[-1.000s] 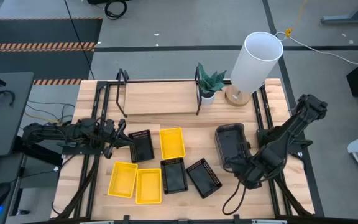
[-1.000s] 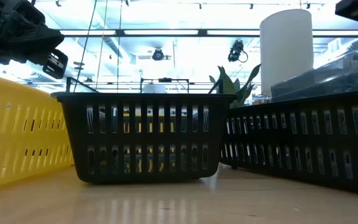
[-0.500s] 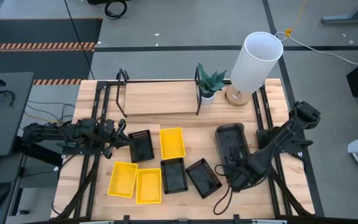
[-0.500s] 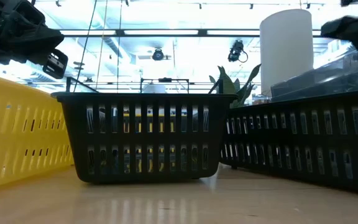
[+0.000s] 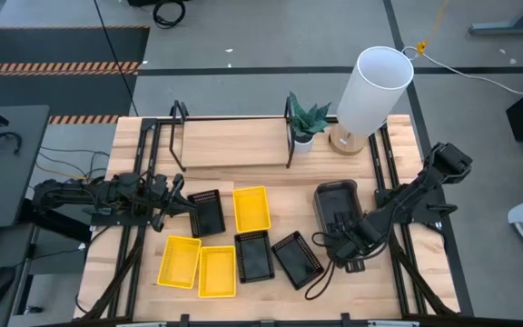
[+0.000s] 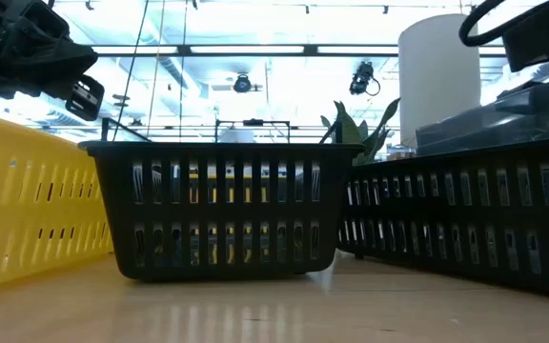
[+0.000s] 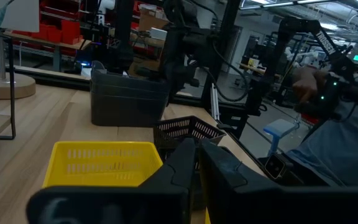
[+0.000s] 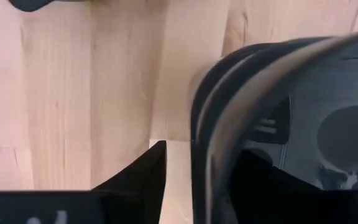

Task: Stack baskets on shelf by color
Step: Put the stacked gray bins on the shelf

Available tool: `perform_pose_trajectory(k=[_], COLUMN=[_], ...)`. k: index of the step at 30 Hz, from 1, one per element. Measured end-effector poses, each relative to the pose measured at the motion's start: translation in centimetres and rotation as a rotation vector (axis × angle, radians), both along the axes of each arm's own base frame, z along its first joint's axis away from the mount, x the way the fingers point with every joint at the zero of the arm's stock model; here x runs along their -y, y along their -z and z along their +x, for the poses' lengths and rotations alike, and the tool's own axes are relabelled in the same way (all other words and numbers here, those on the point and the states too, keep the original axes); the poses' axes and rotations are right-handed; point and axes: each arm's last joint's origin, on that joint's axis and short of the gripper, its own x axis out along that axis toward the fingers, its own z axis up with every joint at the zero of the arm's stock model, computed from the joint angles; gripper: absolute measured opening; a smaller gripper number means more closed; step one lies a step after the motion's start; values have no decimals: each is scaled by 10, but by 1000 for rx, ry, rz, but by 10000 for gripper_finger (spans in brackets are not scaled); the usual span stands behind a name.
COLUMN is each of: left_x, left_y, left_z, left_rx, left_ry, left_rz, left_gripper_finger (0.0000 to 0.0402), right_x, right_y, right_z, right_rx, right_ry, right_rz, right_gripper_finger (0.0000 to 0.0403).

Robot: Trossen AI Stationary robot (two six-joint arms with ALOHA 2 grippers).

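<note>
Three dark grey baskets sit nested as one stack (image 5: 337, 207) on the table's right half. My right gripper (image 5: 339, 242) is open at the stack's near end. In the right wrist view its outer finger (image 8: 145, 171) stands outside the rim and the other inside. Black mesh baskets (image 5: 207, 213) (image 5: 253, 256) (image 5: 298, 259) and yellow baskets (image 5: 251, 207) (image 5: 179, 261) (image 5: 217, 271) lie flat on the tabletop. The shelf (image 5: 234, 143) stands along the far edge. My left gripper (image 5: 174, 202), shut, hovers left of a black basket. My right gripper comes from above at the near short rim (image 8: 204, 143) of the grey stack, one finger inside the hollow and one outside. Bare wood shows between the outer finger and the rim. Whether the inner finger touches the wall I cannot tell.
A white lamp (image 5: 370, 86) and a small potted plant (image 5: 305, 123) stand at the far edge, right of the shelf. Black frame rails run along both table sides. A cable loop (image 5: 320, 286) hangs below my right arm, near the rightmost black basket.
My right gripper has moved down at the near end of the grey stack, with its cable loop swinging along. The left arm and all baskets have stayed in place.
</note>
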Motion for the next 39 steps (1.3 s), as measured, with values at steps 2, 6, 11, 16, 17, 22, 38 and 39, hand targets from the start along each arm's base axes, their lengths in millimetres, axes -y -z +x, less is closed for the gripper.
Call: perform_pose_trajectory(k=[2, 6, 11, 16, 17, 22, 38, 39], left_x=[0, 0, 0, 0, 0, 0, 0, 0], left_y=[0, 0, 0, 0, 0, 0, 0, 0], left_z=[0, 0, 0, 0, 0, 0, 0, 0], left_rx=[0, 0, 0, 0, 0, 0, 0, 0], left_ry=[0, 0, 0, 0, 0, 0, 0, 0], left_rz=[0, 0, 0, 0, 0, 0, 0, 0], left_gripper_finger=[29, 35, 34, 26, 26, 30, 30, 32], right_x=[-1, -2, -2, -2, -2, -2, -11, -12], right_y=[-2, -4, -4, -4, -4, -5, -79, -84], right_z=[1, 3, 3, 2, 2, 2, 16, 18], right_rx=[4, 4, 4, 5, 4, -7, 43, 61], right_ry=[0, 0, 16, 8, 6, 3, -33, -40], right_rz=[6, 7, 6, -1, 0, -5, -71, -73], right_gripper_finger=[141, 112, 61, 13, 13, 16, 12, 12])
